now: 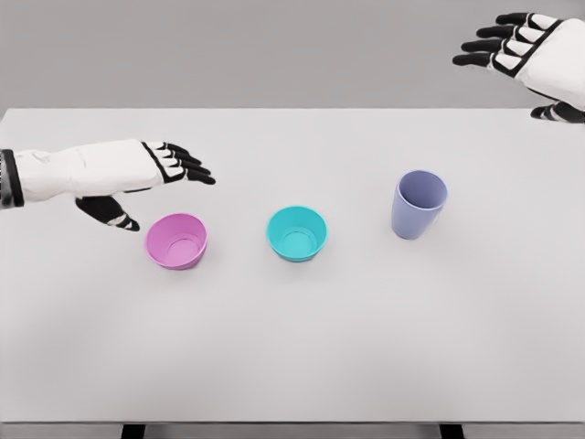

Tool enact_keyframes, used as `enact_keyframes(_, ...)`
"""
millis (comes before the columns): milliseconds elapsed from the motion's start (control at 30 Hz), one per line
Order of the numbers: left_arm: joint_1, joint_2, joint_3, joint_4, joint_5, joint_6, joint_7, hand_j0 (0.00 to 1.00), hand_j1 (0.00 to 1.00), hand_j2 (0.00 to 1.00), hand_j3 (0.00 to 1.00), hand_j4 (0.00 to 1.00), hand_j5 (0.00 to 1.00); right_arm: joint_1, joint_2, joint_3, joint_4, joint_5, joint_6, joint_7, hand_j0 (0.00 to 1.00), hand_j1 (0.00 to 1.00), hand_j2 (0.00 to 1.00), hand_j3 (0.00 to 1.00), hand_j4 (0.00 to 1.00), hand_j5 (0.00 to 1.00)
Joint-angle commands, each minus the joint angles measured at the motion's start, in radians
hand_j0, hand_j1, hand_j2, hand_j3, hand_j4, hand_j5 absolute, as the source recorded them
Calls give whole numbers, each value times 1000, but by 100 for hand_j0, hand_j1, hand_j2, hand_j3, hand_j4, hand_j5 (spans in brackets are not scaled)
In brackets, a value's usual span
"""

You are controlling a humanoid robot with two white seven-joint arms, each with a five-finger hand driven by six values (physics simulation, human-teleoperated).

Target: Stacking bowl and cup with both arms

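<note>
1. White and flat, the table (292, 366) fills most of the head view, and three vessels stand on it in a loose row, each upright with its mouth facing up.
2. The pink bowl (176, 240) is the leftmost of the three and sits toward the table's left side.
3. The teal bowl (297, 233) stands near the middle, to the right of the pink bowl and apart from it.
4. The lavender cup (419, 205) stands farther right and slightly farther back than the bowls, clear of the teal bowl.
5. The left hand (151, 178) reaches in from the left edge and hovers just up and left of the pink bowl; its fingers are extended and slightly spread, its thumb hangs below, and it holds nothing.
6. The thumb tip is close to the pink bowl's rim, but contact is not visible.
7. The right hand (530, 55) is in the upper right corner, well apart from the lavender cup, up and to its right, with fingers stretched out leftward and nothing in its grasp.
</note>
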Motion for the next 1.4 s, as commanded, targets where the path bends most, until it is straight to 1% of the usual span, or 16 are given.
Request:
enact_keyframes(0,0,3,-43,-7,1,132,-2,100,100,100,100,100,100,0,25,7,1,-3,2,0,100,100,100,100,100,100)
enact_keyframes(100,3,3,-55,-21,-36,127,-2,100,100,100,100,100,100,2,23,9,1,-3,2,0,100,100,100,100,100,100)
enact_keyframes(200,3,3,-86,-21,-47,130,-2,100,100,100,100,100,100,0,25,15,1,-3,2,0,100,100,100,100,100,100)
enact_keyframes(267,8,3,-95,-21,-79,133,-2,100,100,100,100,100,100,0,25,15,1,-3,2,0,100,100,100,100,100,100)
enact_keyframes(300,8,3,-103,-21,-82,135,-2,100,100,100,100,100,100,0,25,15,1,-3,2,0,100,100,100,100,100,100)
enact_keyframes(467,9,2,-115,-18,-126,138,-2,100,100,100,100,100,100,0,25,16,1,-3,2,0,100,100,100,100,100,100)
enact_keyframes(533,9,-3,-117,-20,-165,138,-2,100,100,100,100,100,100,0,25,16,1,-3,2,0,100,100,100,100,100,100)
enact_keyframes(700,12,-9,-118,-18,-165,138,-2,100,100,100,100,100,100,0,25,18,8,-3,2,0,100,100,100,100,100,100)
enact_keyframes(1033,12,-23,-144,-6,-168,139,-2,100,100,100,100,100,100,-2,25,16,8,-3,2,0,100,100,100,100,100,100)
enact_keyframes(1367,11,-52,-154,26,-175,139,-2,100,100,100,100,100,100,-8,28,16,8,-3,2,0,100,100,100,100,100,100)
